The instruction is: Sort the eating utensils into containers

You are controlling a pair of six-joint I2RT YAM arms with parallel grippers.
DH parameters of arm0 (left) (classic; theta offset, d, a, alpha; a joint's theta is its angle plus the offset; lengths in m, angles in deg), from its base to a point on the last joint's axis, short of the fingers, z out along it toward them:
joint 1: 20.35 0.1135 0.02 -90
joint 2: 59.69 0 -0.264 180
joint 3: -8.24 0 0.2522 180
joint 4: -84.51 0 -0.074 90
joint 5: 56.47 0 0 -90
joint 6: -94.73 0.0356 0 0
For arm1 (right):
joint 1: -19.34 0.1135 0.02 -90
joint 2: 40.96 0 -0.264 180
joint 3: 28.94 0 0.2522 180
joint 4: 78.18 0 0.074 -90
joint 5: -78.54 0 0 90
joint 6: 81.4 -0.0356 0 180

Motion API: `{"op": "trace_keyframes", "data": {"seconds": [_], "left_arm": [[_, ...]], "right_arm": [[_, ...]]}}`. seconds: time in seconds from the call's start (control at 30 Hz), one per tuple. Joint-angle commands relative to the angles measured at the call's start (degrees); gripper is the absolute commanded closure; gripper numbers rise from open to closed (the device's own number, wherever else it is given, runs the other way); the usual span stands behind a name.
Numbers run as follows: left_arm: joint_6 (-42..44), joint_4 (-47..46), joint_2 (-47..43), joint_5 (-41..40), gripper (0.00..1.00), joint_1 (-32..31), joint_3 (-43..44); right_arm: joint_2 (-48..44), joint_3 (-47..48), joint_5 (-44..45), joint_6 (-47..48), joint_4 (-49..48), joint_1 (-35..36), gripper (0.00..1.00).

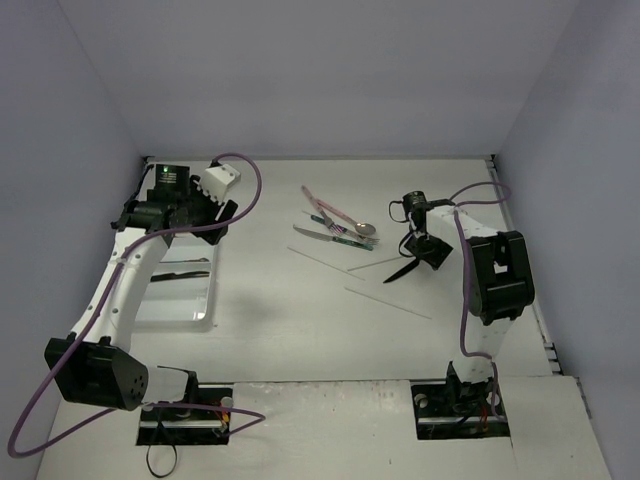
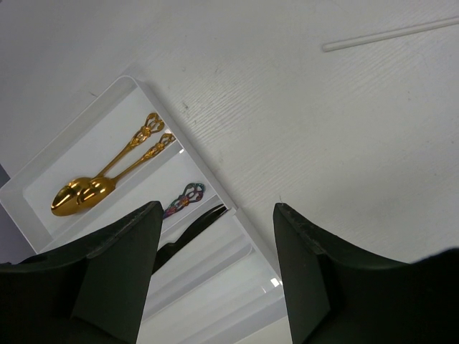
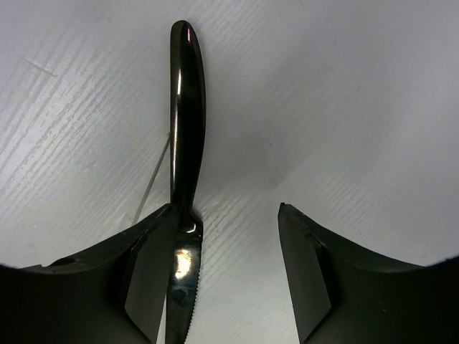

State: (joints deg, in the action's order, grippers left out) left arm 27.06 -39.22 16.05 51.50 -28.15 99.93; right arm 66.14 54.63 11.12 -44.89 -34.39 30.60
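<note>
The white divided tray (image 1: 190, 300) lies at the left. In the left wrist view the tray (image 2: 79, 143) holds two gold ornate spoons (image 2: 93, 183), a multicoloured ornate handle (image 2: 185, 197) and a black knife (image 2: 193, 226) in separate compartments. My left gripper (image 1: 222, 200) hovers over the tray's far end, open and empty (image 2: 215, 272). My right gripper (image 1: 420, 250) is open and low over a black knife (image 1: 403, 271). That knife (image 3: 185, 129) lies between the jaws, against the left finger (image 3: 143, 279). Pink- and green-handled cutlery with a silver spoon (image 1: 340, 225) lies mid-table.
Thin pale sticks lie on the table: one (image 1: 325, 260) left of the right gripper, one (image 1: 388, 302) nearer the front, one under the black knife (image 3: 154, 179), and one (image 2: 387, 34) in the left wrist view. Walls enclose the table on three sides.
</note>
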Motion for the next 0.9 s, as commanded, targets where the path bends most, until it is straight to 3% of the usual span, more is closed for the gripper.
{"op": "trace_keyframes", "data": {"seconds": [0.0,0.3,0.67,0.83,0.87], "left_arm": [[-0.01,-3.31,-1.74,0.74,0.41,-0.63,0.39],[0.26,-3.33,-1.59,0.48,0.41,-0.63,0.02],[0.00,-3.92,-1.30,0.31,0.41,-0.64,-0.49],[-0.35,-4.10,-1.04,0.21,0.41,-0.81,-0.67],[-0.44,-4.18,-1.04,0.22,0.41,-0.81,-0.67]], "right_arm": [[1.43,2.60,0.98,0.24,0.22,-0.62,0.45],[2.81,1.39,0.34,0.42,-0.69,-0.86,0.49],[4.34,-1.87,-0.86,-0.82,-1.55,-3.61,0.77],[5.31,-1.26,-3.39,-0.91,-1.98,-3.87,1.00],[5.23,-1.17,-4.08,-0.91,-1.99,-3.79,1.00]]}}
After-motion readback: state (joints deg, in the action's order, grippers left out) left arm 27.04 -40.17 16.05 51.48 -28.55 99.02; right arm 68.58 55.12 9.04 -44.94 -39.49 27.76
